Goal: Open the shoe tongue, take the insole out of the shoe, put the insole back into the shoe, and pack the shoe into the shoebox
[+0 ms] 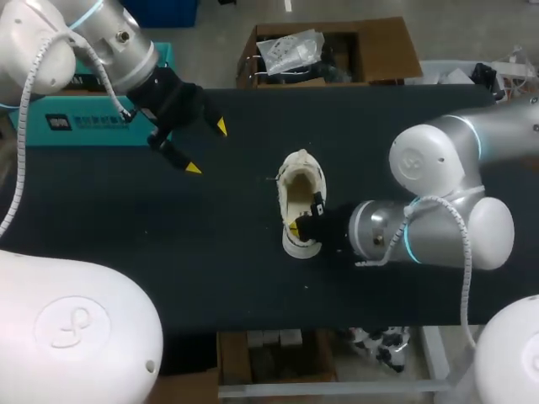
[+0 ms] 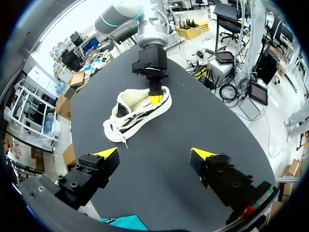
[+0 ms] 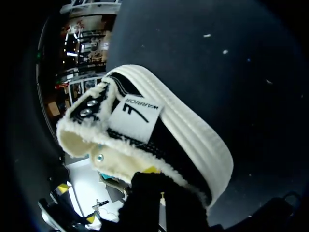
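A cream and black shoe (image 1: pixel 301 181) with a fleece lining lies in the middle of the black table (image 1: pixel 202 252), its opening facing up. My right gripper (image 1: pixel 296 227) is at the shoe's heel end, shut and reaching over the fleece collar; one yellow tip shows at the rim. In the right wrist view the shoe (image 3: pixel 159 130) fills the space just ahead of the right gripper (image 3: pixel 152 176), its shut fingers reaching over the collar into the shoe. My left gripper (image 1: pixel 207 147) hangs open above the table's back left, well apart from the shoe. In the left wrist view the shoe (image 2: pixel 137 111) lies ahead of the open left gripper (image 2: pixel 154 153). The insole can be seen inside the shoe.
A teal box (image 1: pixel 84 126) sits at the table's back left edge, under my left arm. Bare black tabletop lies between the left gripper and the shoe, and along the front edge.
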